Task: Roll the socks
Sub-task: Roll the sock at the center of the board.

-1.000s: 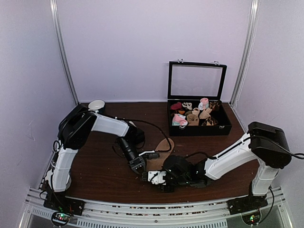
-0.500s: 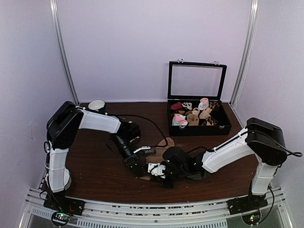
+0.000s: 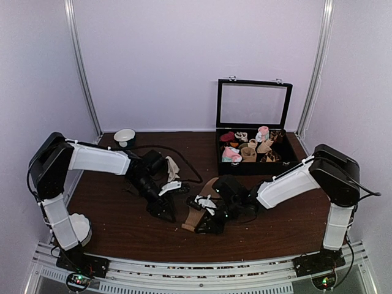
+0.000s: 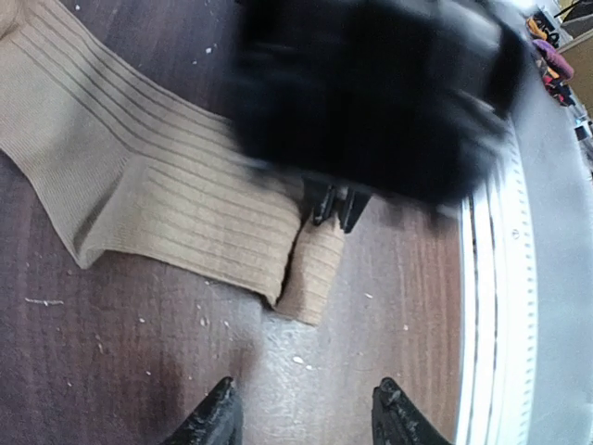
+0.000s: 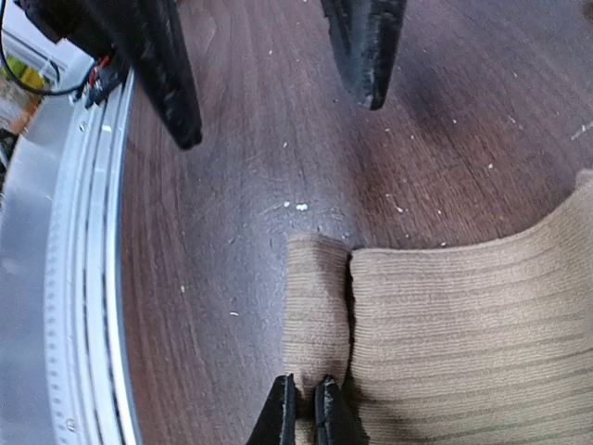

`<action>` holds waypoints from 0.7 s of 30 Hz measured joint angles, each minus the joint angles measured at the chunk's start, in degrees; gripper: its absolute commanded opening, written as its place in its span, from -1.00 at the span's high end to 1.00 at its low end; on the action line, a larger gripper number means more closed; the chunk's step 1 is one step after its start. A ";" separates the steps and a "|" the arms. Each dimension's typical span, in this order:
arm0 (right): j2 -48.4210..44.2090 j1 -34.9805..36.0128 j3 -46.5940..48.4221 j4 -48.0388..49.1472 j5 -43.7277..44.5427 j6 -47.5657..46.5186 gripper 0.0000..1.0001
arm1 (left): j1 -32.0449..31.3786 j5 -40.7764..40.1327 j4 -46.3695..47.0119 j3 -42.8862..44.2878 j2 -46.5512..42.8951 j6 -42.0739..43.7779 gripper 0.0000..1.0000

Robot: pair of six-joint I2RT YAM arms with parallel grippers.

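Sock [image 5: 463, 334] lies flat on the bench [image 3: 122, 220]. Tan rib-knit, thin and soft, ribs running along its length. Its near end is turned over once into a short folded end [image 5: 315, 306], a flat flap rather than a roll, so I'd call this the first turn only. Can't tell if it's one sock or the pair stacked.

Right gripper [image 5: 301, 408] is at that flap, fingers pinched almost together on the fabric edge. Likely it's pinning the turn so the knit doesn't spring open. Left gripper [image 4: 306, 419] hangs low just off the flap on the opposite side, fingers apart with nothing between them — my read is it's placed to tuck or take over the fold.

The bench around the sock is dark wood-grain, hard and speckled with lint. Fabric should slide on it, so the flap may drag instead of rolling.

- **Past the sock's far end, to the right:** black box [image 3: 257, 167], glazed lid upright, holding small fabric bundles in pink, tan and red.
- **Left of the sock, by the left arm:** a pale cloth [image 3: 173, 166] — can't identify it.
- **Well beyond that, far left:** small white bowl [image 3: 125, 135].
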 measured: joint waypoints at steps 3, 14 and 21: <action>0.98 -1.49 0.07 0.94 -3.45 4.68 0.96 | -0.81 -0.96 2.49 -0.66 -0.20 0.94 0.10; 5.03 -6.05 -0.55 6.29 -13.79 15.28 0.95 | -9.51 -6.58 7.08 0.20 0.66 7.17 0.33; 5.97 -6.93 -0.63 7.52 -16.06 16.76 0.94 | -9.53 -9.33 8.24 1.77 4.52 8.28 0.55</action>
